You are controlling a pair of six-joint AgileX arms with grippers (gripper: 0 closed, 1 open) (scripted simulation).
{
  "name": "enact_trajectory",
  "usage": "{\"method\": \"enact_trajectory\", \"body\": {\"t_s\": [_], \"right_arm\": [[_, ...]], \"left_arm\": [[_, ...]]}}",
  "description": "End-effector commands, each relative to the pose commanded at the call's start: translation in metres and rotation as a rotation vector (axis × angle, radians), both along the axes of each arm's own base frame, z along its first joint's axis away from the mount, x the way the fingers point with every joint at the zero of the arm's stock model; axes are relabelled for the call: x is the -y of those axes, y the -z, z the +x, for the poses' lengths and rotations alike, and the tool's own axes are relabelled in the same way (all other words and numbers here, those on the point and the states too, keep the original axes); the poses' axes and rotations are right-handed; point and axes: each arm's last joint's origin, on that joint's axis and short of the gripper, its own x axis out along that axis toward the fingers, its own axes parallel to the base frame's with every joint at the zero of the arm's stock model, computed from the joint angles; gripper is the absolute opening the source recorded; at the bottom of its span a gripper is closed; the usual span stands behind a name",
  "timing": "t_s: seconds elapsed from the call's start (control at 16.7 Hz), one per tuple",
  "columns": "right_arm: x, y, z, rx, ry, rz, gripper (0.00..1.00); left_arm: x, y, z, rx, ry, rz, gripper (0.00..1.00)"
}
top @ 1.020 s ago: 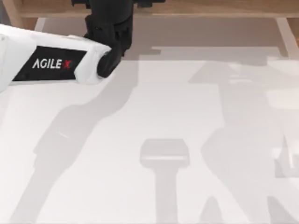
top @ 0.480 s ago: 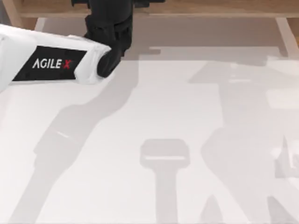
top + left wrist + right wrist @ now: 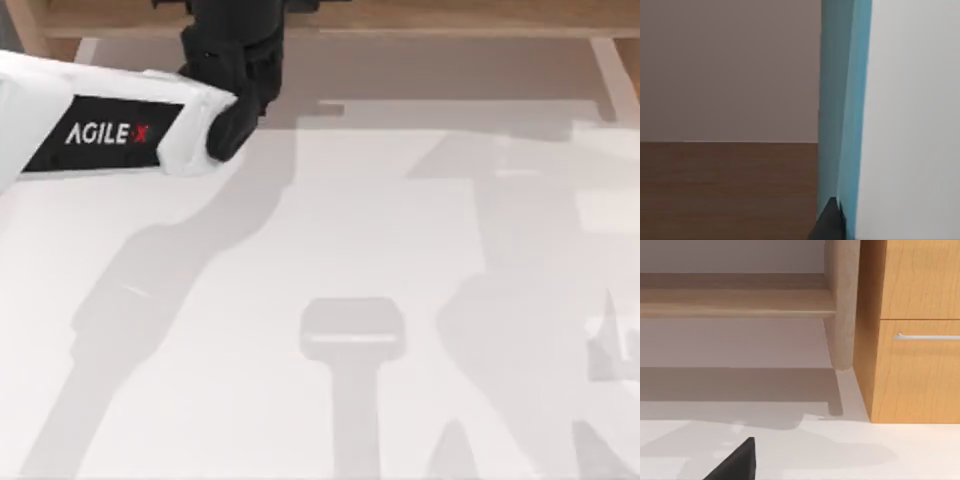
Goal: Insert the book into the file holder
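Left arm (image 3: 110, 130) reaching in over the counter (image 3: 330, 230) from its left edge, near the back left corner, white with a black band. Black wrist part bent up toward the back edge there. Left gripper (image 3: 829, 222) seen from its own wrist camera as one dark fingertip, touching the teal edge of the book (image 3: 845, 100). Book standing upright and very close to that camera, teal border on one side, white cover beside it. Looks pinched by the left gripper, though the second finger is hidden. Brown wooden surface (image 3: 725, 190) and a plain wall beyond the book.

Right gripper (image 3: 737, 462) seen as a single dark fingertip low over the white counter. Cannot tell if spread or pressed together. Past it, a wooden cabinet (image 3: 915, 330) with a metal drawer handle (image 3: 927, 336), and a wooden shelf (image 3: 735, 302) beside a flat upright board.
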Motion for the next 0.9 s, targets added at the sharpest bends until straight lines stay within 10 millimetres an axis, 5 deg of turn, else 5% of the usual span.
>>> {"method": "enact_trajectory", "body": {"t_s": [0.6,0.9], "right_arm": [[0.000,0.000,0.000,0.000,0.000,0.000,1.00],[0.000,0.000,0.000,0.000,0.000,0.000,1.00]], "left_arm": [[-0.004,-0.012,-0.006,0.004,0.025,0.041,0.00],[-0.035,-0.021,-0.034,-0.009,0.117,0.251,0.00]]}}
